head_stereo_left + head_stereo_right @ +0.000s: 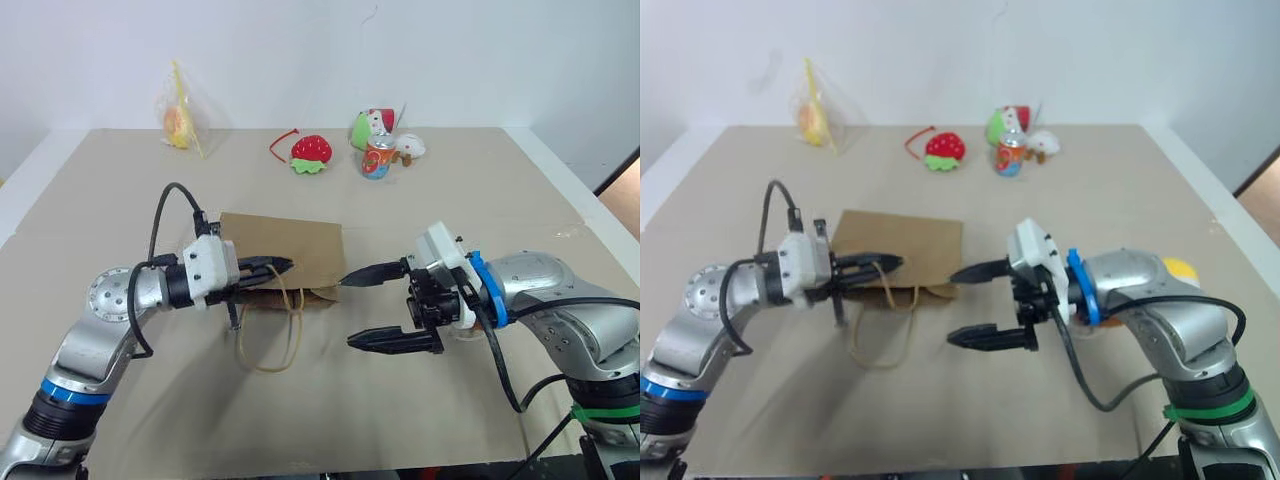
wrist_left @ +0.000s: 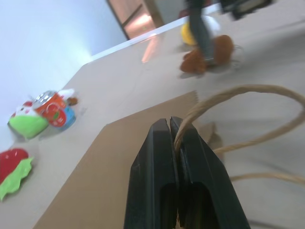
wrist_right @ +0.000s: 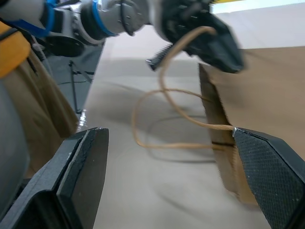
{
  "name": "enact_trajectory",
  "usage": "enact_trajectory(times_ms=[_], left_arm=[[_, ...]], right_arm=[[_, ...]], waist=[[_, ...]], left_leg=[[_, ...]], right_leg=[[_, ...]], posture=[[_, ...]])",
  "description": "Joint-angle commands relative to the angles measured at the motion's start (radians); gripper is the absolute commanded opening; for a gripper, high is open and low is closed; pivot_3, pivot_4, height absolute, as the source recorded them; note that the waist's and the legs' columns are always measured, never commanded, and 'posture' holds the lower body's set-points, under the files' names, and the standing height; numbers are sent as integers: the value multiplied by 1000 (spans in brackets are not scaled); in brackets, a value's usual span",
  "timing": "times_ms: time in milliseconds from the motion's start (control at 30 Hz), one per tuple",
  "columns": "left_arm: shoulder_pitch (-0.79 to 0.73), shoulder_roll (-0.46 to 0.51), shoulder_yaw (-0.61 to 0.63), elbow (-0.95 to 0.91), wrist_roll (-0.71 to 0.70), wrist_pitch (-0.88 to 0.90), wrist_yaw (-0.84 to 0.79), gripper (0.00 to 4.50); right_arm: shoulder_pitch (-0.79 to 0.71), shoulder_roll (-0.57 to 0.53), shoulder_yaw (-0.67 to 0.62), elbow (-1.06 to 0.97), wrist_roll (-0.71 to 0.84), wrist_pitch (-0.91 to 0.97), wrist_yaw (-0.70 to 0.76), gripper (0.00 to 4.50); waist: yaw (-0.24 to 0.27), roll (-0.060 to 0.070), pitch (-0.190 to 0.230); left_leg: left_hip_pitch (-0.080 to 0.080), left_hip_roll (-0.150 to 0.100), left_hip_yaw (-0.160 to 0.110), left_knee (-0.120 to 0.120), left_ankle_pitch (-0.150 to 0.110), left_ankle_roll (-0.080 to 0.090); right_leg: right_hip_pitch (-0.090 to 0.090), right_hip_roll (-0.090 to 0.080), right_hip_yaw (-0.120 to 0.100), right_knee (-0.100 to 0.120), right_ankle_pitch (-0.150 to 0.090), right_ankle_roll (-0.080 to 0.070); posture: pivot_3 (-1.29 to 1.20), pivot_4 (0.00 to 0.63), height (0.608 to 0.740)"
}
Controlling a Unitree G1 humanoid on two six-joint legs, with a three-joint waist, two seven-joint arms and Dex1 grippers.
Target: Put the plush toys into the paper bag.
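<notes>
The brown paper bag (image 1: 295, 248) lies flat on the table with its mouth toward me. My left gripper (image 1: 272, 267) is shut on one tan cord handle (image 2: 248, 89) at the mouth and lifts it slightly. The other handle (image 1: 268, 345) loops loose on the table. My right gripper (image 1: 349, 312) hovers open just right of the bag's mouth, with nothing between its fingers. The orange-brown plush toy (image 2: 209, 51) and the egg-shaped white one with a yellow top (image 1: 1181, 268) lie on the table behind my right arm, mostly hidden in the eye views.
At the far edge of the table lie a clear plastic bag (image 1: 180, 120) with yellow trim, a red strawberry plush (image 1: 311, 152), a small printed can (image 1: 378, 158) and a green-and-white toy (image 1: 366, 127). The table's right edge (image 1: 575, 190) is close to my right arm.
</notes>
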Motion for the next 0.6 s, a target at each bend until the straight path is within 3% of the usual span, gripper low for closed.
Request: enact_trajectory(times_ms=[33,400,567,600], left_arm=[[-89,-35,7,19,9,21,30,69],[-191,-109,-6,48,40,79,74,69],[-206,-134,-2,26,42,119,112,0],[-208,-136,-2,23,45,122,114,0]], right_arm=[[-29,55,43,-29,-3,6,-43,4500],[-55,207,133,40,-98,-16,-157,4500],[-70,272,152,93,-170,-39,-229,2988],[-74,280,155,102,-182,-42,-239,2246]], waist=[[0,0,0],[-1,0,0],[0,0,0],[0,0,0]], left_leg=[[0,-1,0,1,0,0],[-1,-2,0,1,0,0],[-1,-2,0,1,0,0],[-1,-2,0,1,0,0]], right_leg=[[0,0,0,0,0,0],[0,-1,1,0,0,0],[0,-1,0,1,0,0],[0,-1,1,1,0,0]], posture=[[0,150,740],[0,150,740],[0,150,740],[0,150,740]])
